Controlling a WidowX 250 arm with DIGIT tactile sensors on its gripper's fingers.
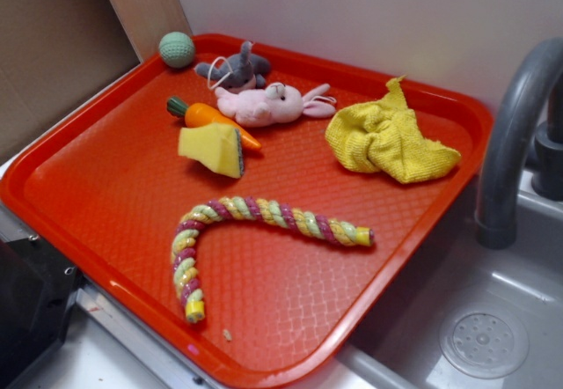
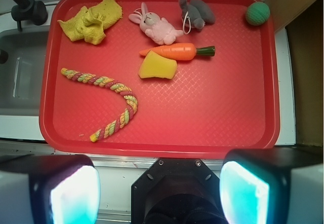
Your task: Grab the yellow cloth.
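Note:
The yellow cloth point(image 1: 390, 139) lies crumpled at the back right of the red tray point(image 1: 114, 125). In the wrist view the cloth point(image 2: 92, 19) is at the tray's top left corner. My gripper point(image 2: 161, 188) shows only in the wrist view, high above the tray's near edge and far from the cloth. Its two pads point(image 2: 76, 196) stand wide apart with nothing between them. The gripper is not in the exterior view.
On the tray lie a striped braided rope point(image 1: 237, 231), a yellow sponge wedge point(image 1: 213, 149), a toy carrot point(image 1: 211, 118), a pink bunny point(image 1: 268, 105), a grey plush point(image 1: 236, 70) and a green ball point(image 1: 177, 49). A sink point(image 1: 493, 319) with a grey tap point(image 1: 515, 125) is at the right.

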